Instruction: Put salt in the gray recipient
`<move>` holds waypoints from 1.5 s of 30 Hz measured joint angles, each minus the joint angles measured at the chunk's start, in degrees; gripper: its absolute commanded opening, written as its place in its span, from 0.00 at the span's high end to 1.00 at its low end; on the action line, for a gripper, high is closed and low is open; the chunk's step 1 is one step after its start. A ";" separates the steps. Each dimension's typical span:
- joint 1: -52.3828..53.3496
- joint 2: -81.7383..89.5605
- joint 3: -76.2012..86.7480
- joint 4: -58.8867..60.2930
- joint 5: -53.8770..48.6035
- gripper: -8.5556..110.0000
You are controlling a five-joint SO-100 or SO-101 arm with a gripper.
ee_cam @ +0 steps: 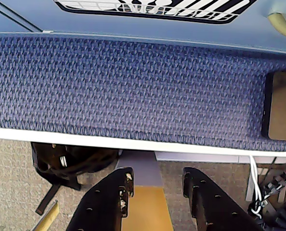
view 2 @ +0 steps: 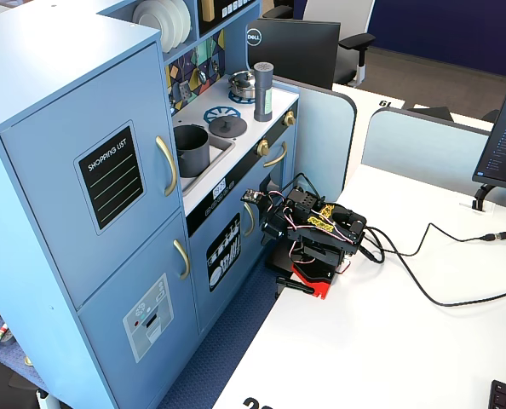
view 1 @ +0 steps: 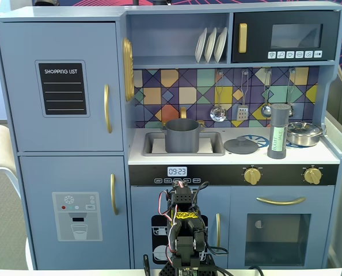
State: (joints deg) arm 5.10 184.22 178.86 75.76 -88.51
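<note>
Only the wrist view shows the tool point(ee_cam: 155, 192): its two black fingers point(ee_cam: 102, 204) stand apart at the bottom of the frame, empty, over a blue woven strip point(ee_cam: 133, 86) with a white edge running across the middle. Neither task thing appears there. In a fixed view the salt point(view 1: 278, 131), a slim gray cylinder with a darker cap and a pale green label, stands upright on the white counter point(view 1: 234, 156) right of centre, just left of a shiny pan point(view 1: 304, 133) and right of a flat gray lid point(view 1: 240, 145). The pot point(view 1: 181, 135) sits in the sink at centre, well apart from the salt. The other fixed view shows the arm point(view 2: 317, 234) folded low at mid-frame, with the salt point(view 2: 263, 92) near the counter's far end at the top.
</note>
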 measured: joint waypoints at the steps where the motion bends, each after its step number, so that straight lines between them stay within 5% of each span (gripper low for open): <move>1: 0.00 0.00 0.00 0.00 0.00 0.93; 19: -1.41 0.00 0.00 -0.79 -0.53 0.93; 45: 25.58 -21.01 -36.47 2.81 0.70 0.93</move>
State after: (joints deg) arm 30.67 163.21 142.38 78.57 -87.80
